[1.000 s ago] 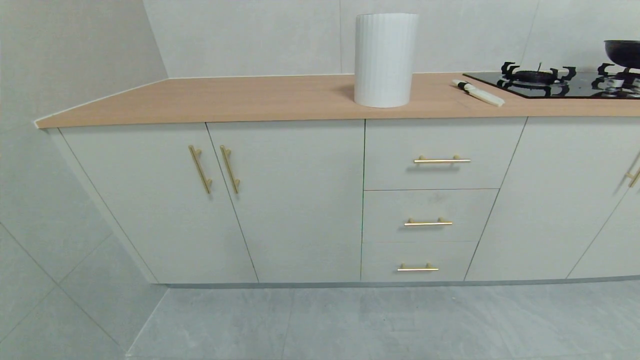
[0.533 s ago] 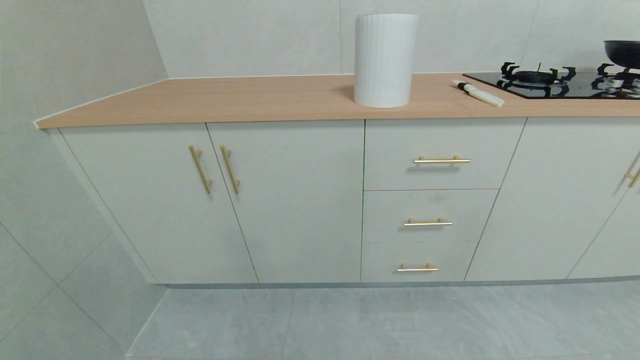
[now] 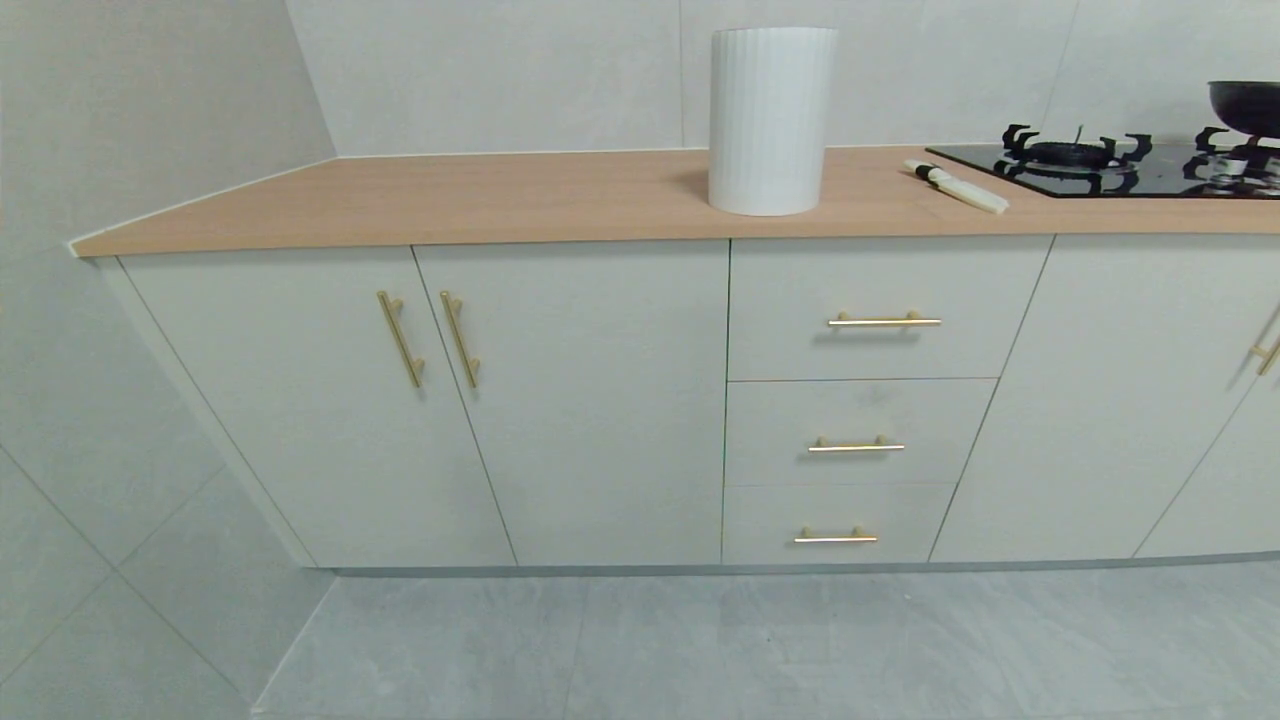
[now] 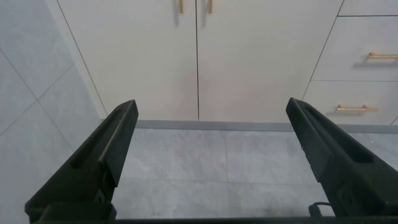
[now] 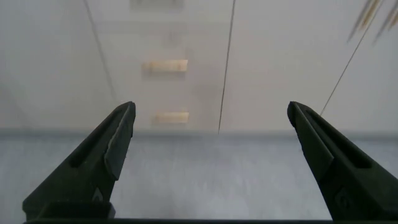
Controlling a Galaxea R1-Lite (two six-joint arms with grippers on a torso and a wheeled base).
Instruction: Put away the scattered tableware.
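A cream-handled knife (image 3: pixel 955 185) lies on the wooden countertop (image 3: pixel 500 200) just left of the black gas hob (image 3: pixel 1110 165). A tall white ribbed container (image 3: pixel 770 120) stands on the counter left of the knife. My left gripper (image 4: pixel 211 143) hangs low over the grey floor, facing the double cabinet doors, open with nothing between its fingers. My right gripper (image 5: pixel 211 143) is also low, facing the drawer stack, open and empty.
Under the counter are two cabinet doors with gold handles (image 3: pixel 430 338) and a stack of three drawers (image 3: pixel 860 400). A dark pan (image 3: pixel 1245 105) sits on the hob at the far right. A tiled wall closes the left side. Grey floor tiles (image 3: pixel 700 650) spread before the cabinets.
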